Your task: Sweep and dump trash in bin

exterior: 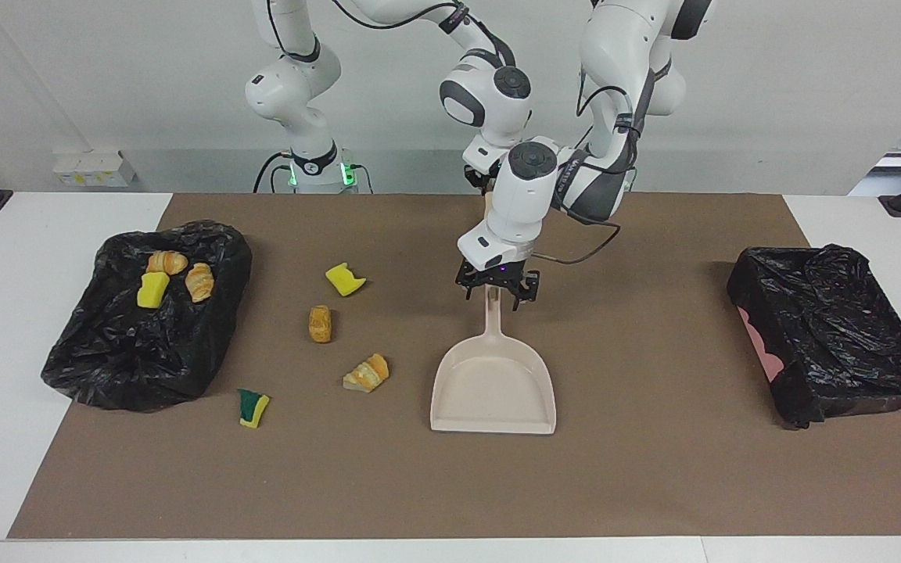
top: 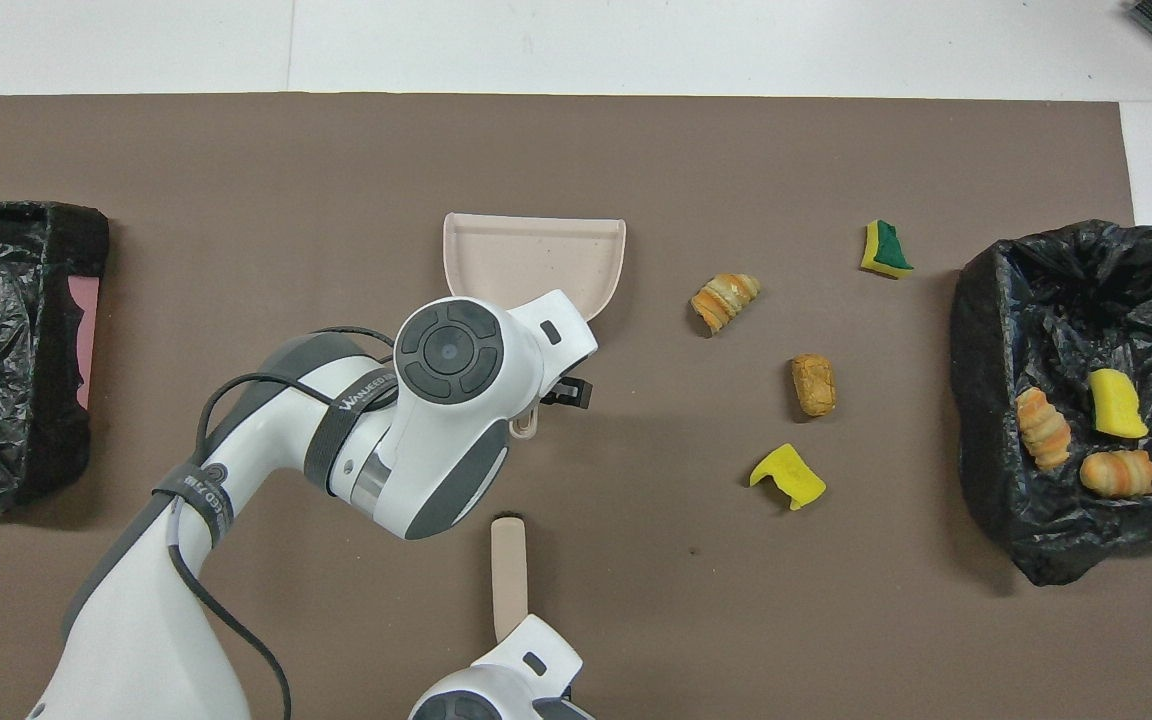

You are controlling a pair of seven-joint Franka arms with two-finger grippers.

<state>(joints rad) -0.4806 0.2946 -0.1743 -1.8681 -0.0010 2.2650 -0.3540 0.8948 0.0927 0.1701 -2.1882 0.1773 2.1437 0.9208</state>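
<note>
Facing view first. The black-lined bin (exterior: 91, 367) at the right arm's end of the table holds three pieces of trash (exterior: 152, 289): two croissant bits and a yellow sponge chunk, all in its corner nearer the robots. The second bin (exterior: 834, 344), at the left arm's end, shows crumpled black liner and a patch of pink on its side. Four more pieces lie loose on the brown mat (exterior: 654, 469) between the first bin and the dustpan (exterior: 493, 383): a yellow sponge (exterior: 345, 279), a bread roll (exterior: 320, 324), a croissant piece (exterior: 367, 373) and a green-faced sponge (exterior: 253, 407).

The left arm bends down over the middle of the table. The left gripper (exterior: 493, 295) sits low at the end of the dustpan's handle, fingers spread wide on either side of it, not clamped. The right gripper (exterior: 475, 180) is mostly hidden by that arm.

Overhead now. The same three pieces sit in the bin (top: 1076, 270), and the four loose ones spread between it and the dustpan (top: 536, 250). The left arm's wrist covers the pan's handle. The brush (top: 508, 575) lies nearer the robots than the dustpan, and its handle runs under the right gripper, which is closed on it.
</note>
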